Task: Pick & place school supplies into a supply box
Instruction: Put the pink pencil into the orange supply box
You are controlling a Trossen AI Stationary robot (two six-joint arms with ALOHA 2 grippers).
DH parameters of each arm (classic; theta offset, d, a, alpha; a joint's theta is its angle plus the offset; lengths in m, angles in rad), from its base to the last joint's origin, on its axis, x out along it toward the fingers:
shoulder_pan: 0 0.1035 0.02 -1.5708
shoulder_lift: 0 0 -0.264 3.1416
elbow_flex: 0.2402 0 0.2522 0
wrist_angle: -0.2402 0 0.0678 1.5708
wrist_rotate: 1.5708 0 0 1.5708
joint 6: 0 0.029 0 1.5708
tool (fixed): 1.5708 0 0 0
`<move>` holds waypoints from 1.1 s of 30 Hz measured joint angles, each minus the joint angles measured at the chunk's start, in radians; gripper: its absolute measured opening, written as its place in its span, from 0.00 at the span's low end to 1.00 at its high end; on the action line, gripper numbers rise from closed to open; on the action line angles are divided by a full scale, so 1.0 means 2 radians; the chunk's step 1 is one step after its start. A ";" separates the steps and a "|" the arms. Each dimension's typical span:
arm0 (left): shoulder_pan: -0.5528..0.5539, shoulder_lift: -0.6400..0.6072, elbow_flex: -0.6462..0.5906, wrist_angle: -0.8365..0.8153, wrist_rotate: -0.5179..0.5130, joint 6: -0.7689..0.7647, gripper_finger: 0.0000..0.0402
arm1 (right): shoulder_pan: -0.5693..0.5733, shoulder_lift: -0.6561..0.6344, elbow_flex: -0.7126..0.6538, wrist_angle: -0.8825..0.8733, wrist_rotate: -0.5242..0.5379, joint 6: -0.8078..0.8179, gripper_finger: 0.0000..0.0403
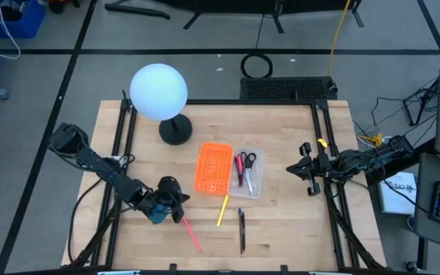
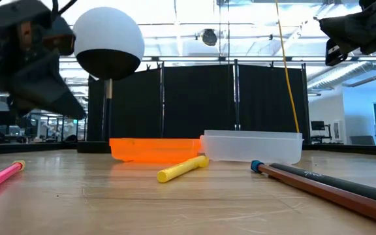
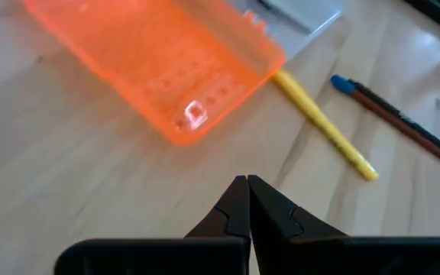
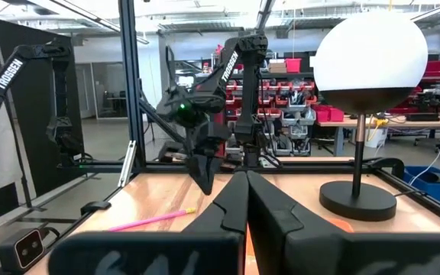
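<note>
Pale wooden planks make up the table [image 1: 281, 229], framed by dark rails, with an open workshop beyond it. Near its middle lies the supply box [image 1: 252, 174], a clear shallow tray, and inside it rest the scissors [image 1: 246, 162] with black handles, beside a couple of thin pens that are too small to tell apart. Touching the box's left side is an orange perforated tray [image 1: 214, 166] of like size.

Just in front of the two trays a yellow pen [image 1: 223, 210] lies on the wood at a slant, its upper end close to the box's near corner. A black pen [image 1: 241, 229] and a brown one with a blue tip lie beside it toward the front edge, apart from it. Farther left a pink pen [image 1: 190, 232] lies on the boards, angled toward the front.

Above the pink pen's upper end hangs the left gripper [image 1: 179, 211], its fingers pressed together on nothing, pointing toward the orange tray. The right gripper [image 1: 296, 167] waits at the table's right side, raised off the surface, its fingers likewise together and empty, aimed across the table toward the box.

Behind the trays a lamp [image 1: 160, 92] with a white globe stands on a round black base.
</note>
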 joint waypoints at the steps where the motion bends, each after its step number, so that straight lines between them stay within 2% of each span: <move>1: 0.000 0.000 -0.006 0.005 0.004 -0.006 0.02 | 0.000 0.000 0.000 0.000 0.000 0.000 0.00; 5: 0.002 0.000 -0.013 0.009 0.033 0.009 0.05 | 0.000 0.000 0.000 0.000 0.000 0.000 0.00; 9: 0.011 0.000 0.016 -0.037 0.124 0.089 0.06 | 0.000 0.000 0.000 0.000 0.006 0.000 0.00; 14: 0.034 0.001 0.112 -0.236 0.189 0.116 0.06 | 0.000 0.000 0.000 0.000 0.034 0.000 0.00; 16: 0.041 0.005 0.154 -0.309 0.191 0.146 0.06 | 0.000 0.000 0.000 0.000 0.039 0.000 0.00; 19: 0.043 0.008 0.197 -0.381 0.190 0.234 0.06 | 0.000 0.000 0.000 -0.001 0.039 0.000 0.00; 23: 0.046 0.008 0.225 -0.384 0.187 0.368 0.06 | 0.000 0.000 0.000 -0.002 0.039 0.000 0.00; 25: 0.049 0.008 0.227 -0.371 0.187 0.410 0.06 | 0.000 0.000 0.000 -0.002 0.039 0.000 0.00; 28: 0.057 0.011 0.221 -0.330 0.203 0.457 0.06 | 0.000 0.000 0.000 -0.001 0.040 0.000 0.00; 30: 0.061 0.024 0.220 -0.330 0.206 0.480 0.06 | 0.000 0.000 0.000 -0.004 0.040 0.002 0.00; 33: 0.063 0.042 0.219 -0.339 0.185 0.470 0.07 | 0.000 0.001 0.000 -0.004 0.040 0.002 0.00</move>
